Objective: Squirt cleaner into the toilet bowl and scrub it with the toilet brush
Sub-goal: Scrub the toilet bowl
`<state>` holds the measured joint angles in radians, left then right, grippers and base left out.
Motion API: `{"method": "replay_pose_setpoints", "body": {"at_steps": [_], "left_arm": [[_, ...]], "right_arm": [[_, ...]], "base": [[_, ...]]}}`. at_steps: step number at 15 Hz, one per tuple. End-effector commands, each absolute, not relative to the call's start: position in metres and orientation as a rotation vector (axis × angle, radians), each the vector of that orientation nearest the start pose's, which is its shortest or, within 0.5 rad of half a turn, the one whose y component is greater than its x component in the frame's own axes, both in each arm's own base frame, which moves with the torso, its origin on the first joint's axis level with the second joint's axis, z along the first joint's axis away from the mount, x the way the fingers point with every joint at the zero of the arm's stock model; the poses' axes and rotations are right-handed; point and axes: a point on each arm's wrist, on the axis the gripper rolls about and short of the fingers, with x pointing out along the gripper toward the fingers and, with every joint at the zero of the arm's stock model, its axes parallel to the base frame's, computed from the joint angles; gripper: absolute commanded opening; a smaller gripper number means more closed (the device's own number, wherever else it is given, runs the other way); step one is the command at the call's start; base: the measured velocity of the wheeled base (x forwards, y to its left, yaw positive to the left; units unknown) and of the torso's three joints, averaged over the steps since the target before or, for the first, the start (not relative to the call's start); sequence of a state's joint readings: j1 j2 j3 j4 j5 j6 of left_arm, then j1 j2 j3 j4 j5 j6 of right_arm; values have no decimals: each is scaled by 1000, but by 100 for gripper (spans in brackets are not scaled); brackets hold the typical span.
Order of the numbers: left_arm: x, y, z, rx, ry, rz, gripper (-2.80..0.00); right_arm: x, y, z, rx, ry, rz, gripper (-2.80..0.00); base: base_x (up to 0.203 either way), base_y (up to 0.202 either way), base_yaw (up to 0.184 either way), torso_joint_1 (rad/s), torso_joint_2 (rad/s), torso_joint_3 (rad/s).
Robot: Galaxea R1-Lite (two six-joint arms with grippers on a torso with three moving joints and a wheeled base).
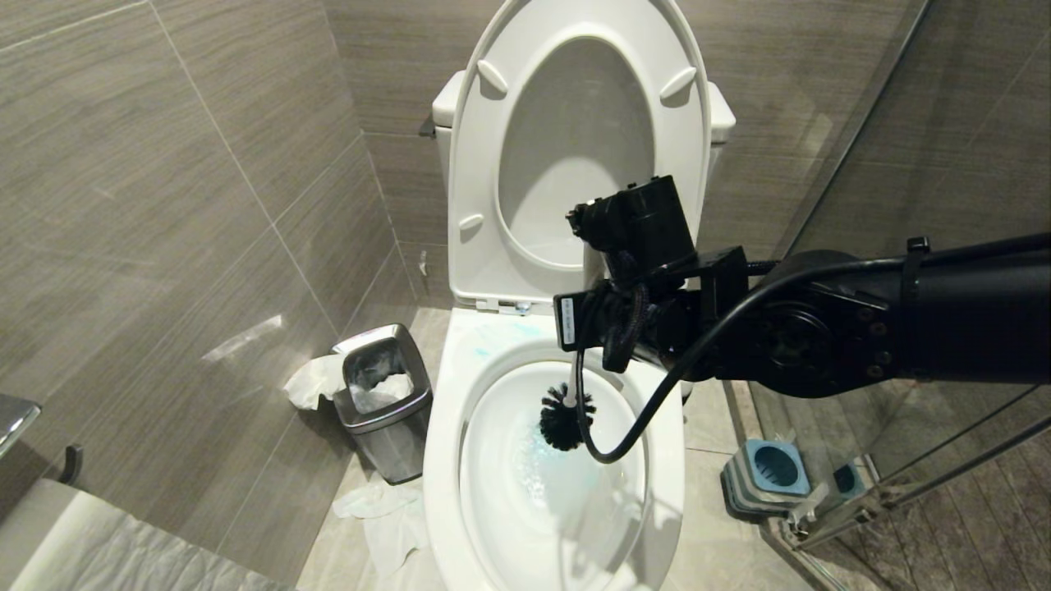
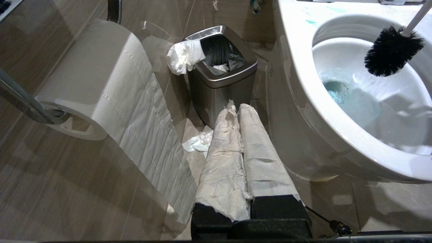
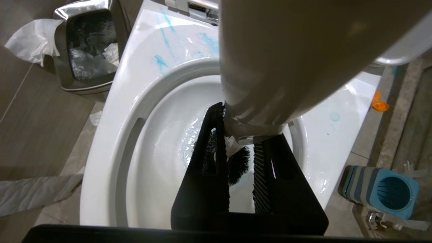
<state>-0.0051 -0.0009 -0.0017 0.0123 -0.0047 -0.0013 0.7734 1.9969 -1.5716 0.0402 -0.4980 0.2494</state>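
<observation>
The toilet bowl (image 1: 442, 443) stands open, with its seat and lid (image 1: 476, 164) raised. Turquoise cleaner (image 2: 337, 92) tints the water, and turquoise smears (image 3: 162, 62) mark the back rim. My right gripper (image 1: 591, 328) reaches in from the right above the bowl and is shut on the toilet brush's white handle (image 3: 287, 50). The black bristle head (image 1: 565, 420) hangs inside the bowl, near its back wall and just above the water. The brush's blue-and-grey striped base (image 1: 772, 472) sits on the floor to the right. My left gripper (image 2: 238, 108) is shut, its fingers wrapped in tissue, low beside the bowl.
A square steel bin (image 1: 382, 402) with tissue hanging out stands left of the bowl, and crumpled paper (image 1: 386, 517) lies on the floor. A toilet roll (image 2: 87, 84) hangs at the near left. A glass shower panel (image 1: 944, 205) closes the right side. An orange cap (image 3: 379, 105) lies on the floor.
</observation>
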Motion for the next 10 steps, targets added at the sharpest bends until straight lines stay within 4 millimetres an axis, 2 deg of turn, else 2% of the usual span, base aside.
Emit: {"method": "replay_pose_setpoints", "body": {"at_steps": [1, 7, 10], "left_arm": [[-23, 0, 75, -2, 11, -11, -280], [-23, 0, 75, -2, 11, -10, -280], [-23, 0, 75, -2, 11, -10, -280]], "right_arm": [[300, 277, 216, -40, 410, 192, -280], [358, 311, 135, -59, 456, 127, -280], [383, 321, 97, -42, 480, 103, -280]], "base": [[0, 0, 0, 0, 0, 0], [0, 0, 0, 0, 0, 0], [0, 0, 0, 0, 0, 0]]}}
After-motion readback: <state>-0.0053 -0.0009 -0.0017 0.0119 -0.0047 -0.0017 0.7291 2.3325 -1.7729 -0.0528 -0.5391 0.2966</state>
